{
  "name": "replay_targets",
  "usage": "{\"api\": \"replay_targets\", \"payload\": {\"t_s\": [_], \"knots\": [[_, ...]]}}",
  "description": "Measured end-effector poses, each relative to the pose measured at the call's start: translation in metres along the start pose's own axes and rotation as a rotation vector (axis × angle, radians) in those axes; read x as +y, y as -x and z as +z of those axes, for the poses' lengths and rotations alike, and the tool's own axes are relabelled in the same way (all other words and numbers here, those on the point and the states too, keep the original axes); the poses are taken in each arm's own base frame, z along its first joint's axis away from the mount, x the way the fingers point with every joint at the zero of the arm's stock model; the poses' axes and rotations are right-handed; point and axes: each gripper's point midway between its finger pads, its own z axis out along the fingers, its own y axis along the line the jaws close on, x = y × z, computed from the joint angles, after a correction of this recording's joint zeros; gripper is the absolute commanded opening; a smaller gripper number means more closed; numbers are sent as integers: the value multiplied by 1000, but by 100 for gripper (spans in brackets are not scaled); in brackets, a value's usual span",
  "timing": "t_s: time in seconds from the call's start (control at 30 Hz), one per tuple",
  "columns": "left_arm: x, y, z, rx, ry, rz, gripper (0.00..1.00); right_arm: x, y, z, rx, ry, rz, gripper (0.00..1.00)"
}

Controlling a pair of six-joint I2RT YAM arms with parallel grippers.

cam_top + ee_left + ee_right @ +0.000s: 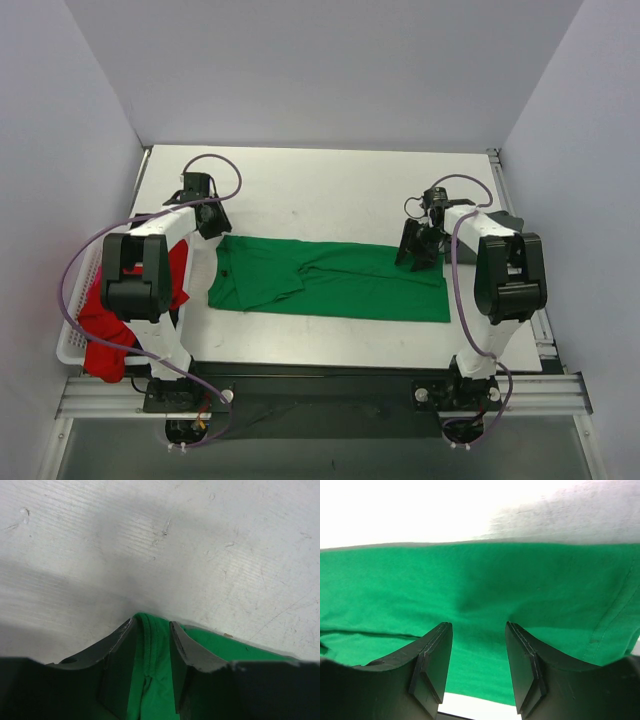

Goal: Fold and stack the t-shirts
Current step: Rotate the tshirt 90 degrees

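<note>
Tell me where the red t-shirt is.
Top view: the red t-shirt hangs over the white basket at the left edge of the table, left of the green t-shirt.

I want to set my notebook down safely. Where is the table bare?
Bare: the table strip between the green t-shirt and the back wall; a narrower strip between it and the arm bases. Crowded: the shirt's ends, under the left pincer and right pincer; the left edge, where the basket holds a red t-shirt.

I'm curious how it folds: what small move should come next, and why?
Probably close both grippers: the left gripper straddles a raised fold at a corner of the green t-shirt, the right gripper hangs open over its other end, and nothing looks lifted yet.
</note>
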Motion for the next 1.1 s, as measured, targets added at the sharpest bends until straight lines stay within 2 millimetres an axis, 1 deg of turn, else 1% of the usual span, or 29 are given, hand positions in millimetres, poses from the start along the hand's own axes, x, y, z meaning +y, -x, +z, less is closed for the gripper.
{"api": "replay_targets", "payload": {"t_s": [0.23, 0.37, 0.47, 0.5, 0.53, 0.57, 0.7, 0.73, 1.1], "knots": [[1, -5, 5, 17, 4, 1, 39, -5, -2, 7, 21, -13, 11, 47], [2, -10, 9, 31, 11, -2, 33, -6, -2, 7, 22, -12, 15, 47], [3, -12, 12, 40, 15, -8, 25, -6, -2, 7, 22, -11, 17, 47], [4, -13, 12, 41, 16, -8, 21, -6, -2, 7, 24, -9, 20, 47], [4, -13, 13, 42, 16, -10, 14, -6, -2, 7, 25, -6, 22, 47], [4, -13, 13, 44, 17, -12, 11, -6, -1, 7, 25, -5, 25, 47], [4, -15, 15, 49, 19, -12, 5, -8, -1, 7, 25, -5, 32, 47], [5, -15, 15, 49, 19, -12, 0, -8, 0, 7, 25, -5, 35, 47], [9, -15, 15, 48, 43, -11, 0, -13, 2, 6, 24, -7, 67, 47]]}}
